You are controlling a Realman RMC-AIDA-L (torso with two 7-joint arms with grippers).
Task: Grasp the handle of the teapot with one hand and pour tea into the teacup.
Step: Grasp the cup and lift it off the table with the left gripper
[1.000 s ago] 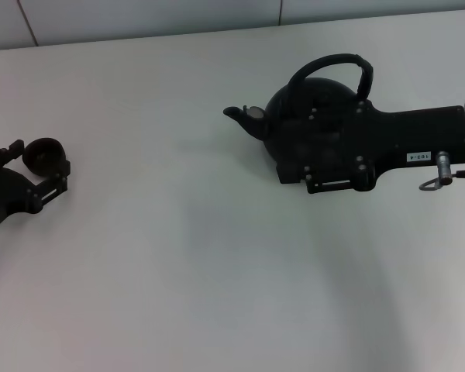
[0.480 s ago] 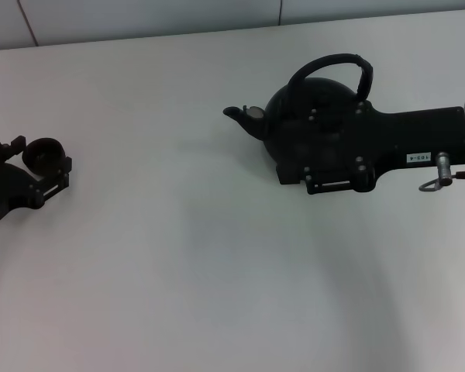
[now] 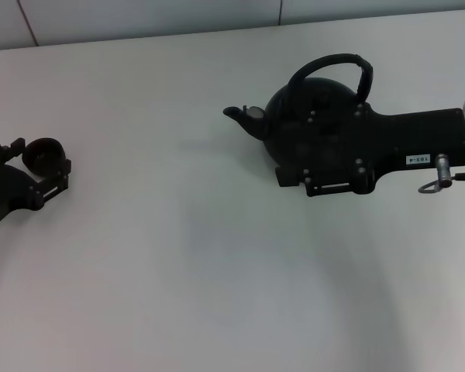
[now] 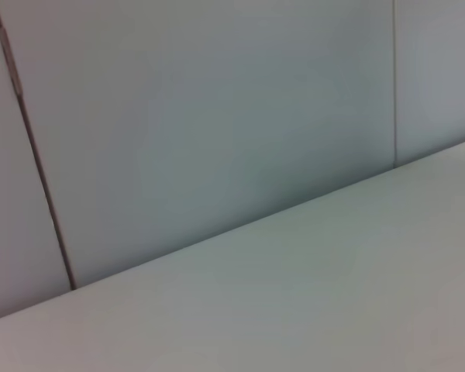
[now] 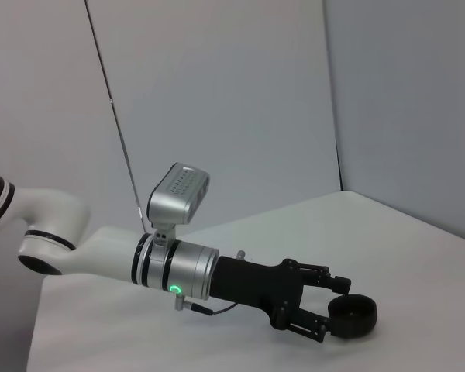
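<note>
The matte-black teapot (image 3: 306,112) stands on the white table at the back right, with its spout (image 3: 236,114) pointing left. The handle (image 3: 333,62) arches over its top. My right gripper (image 3: 325,155) reaches in from the right, and its black body overlaps the pot's near side below the handle. The small dark teacup (image 3: 44,154) sits at the far left, between the fingers of my left gripper (image 3: 40,160), which is shut on it. In the right wrist view the teacup (image 5: 351,318) rests at the tips of the left gripper (image 5: 333,308).
The white table (image 3: 217,256) stretches between the two arms. A pale panelled wall (image 3: 139,15) runs along its far edge. The left wrist view holds only the wall (image 4: 217,116) and the tabletop.
My right gripper has barely moved against the teapot. The teapot, the teacup and the left gripper have barely shifted.
</note>
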